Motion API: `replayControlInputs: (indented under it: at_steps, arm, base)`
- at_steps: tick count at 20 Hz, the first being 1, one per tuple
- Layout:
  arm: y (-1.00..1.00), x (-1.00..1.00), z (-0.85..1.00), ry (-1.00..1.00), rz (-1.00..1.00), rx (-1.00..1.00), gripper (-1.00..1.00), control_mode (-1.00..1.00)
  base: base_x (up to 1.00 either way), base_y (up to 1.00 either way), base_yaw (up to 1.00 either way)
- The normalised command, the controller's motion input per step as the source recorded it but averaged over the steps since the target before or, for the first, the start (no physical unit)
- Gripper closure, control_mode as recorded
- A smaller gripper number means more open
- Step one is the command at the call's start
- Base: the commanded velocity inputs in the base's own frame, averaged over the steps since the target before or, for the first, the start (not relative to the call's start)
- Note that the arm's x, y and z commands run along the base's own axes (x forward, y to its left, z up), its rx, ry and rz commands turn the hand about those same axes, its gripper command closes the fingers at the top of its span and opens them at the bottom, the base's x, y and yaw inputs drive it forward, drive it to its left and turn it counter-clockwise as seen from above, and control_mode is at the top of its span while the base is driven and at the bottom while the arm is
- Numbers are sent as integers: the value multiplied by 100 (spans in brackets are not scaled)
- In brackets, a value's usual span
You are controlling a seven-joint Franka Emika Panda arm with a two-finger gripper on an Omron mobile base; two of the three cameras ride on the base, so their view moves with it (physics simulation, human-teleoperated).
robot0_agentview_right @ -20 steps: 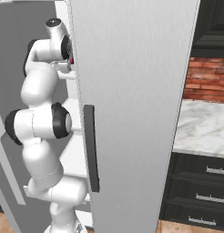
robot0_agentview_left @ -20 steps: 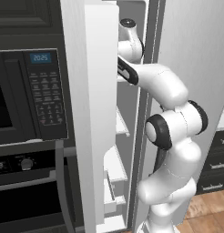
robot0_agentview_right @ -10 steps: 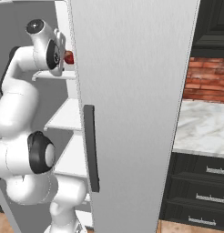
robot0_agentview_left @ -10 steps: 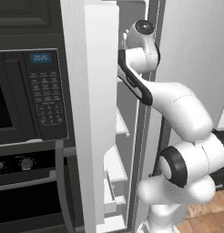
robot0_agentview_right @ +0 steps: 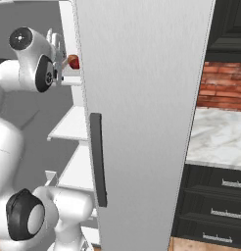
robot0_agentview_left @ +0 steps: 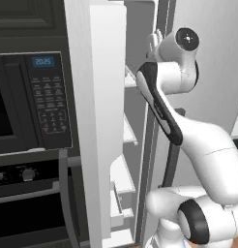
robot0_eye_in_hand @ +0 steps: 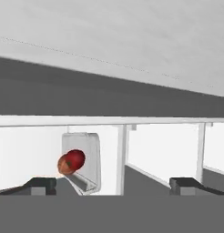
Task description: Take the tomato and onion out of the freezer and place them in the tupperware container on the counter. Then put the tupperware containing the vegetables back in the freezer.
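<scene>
Pincer [robot0_eye_in_hand: 114, 184] spread apart; hand view shows onion [robot0_eye_in_hand: 65, 165] behind tomato [robot0_eye_in_hand: 75, 159], right base view just the tomato [robot0_agentview_right: 73, 62]

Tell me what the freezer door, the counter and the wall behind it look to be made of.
Freezer door: looks like brushed metal, pale grey with a faint vertical grain, matte. Counter: seems marble or marble-look stone, white with grey veining, smooth. Wall: red brick, shown by the courses and mortar lines.
</scene>
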Motion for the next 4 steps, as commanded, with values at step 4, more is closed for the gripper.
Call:
replayControlInputs:
  at_steps: [4]
  arm:
    - [-17,-100,18,0,0,0,-100,-100]
  base:
    - [0,0,0]
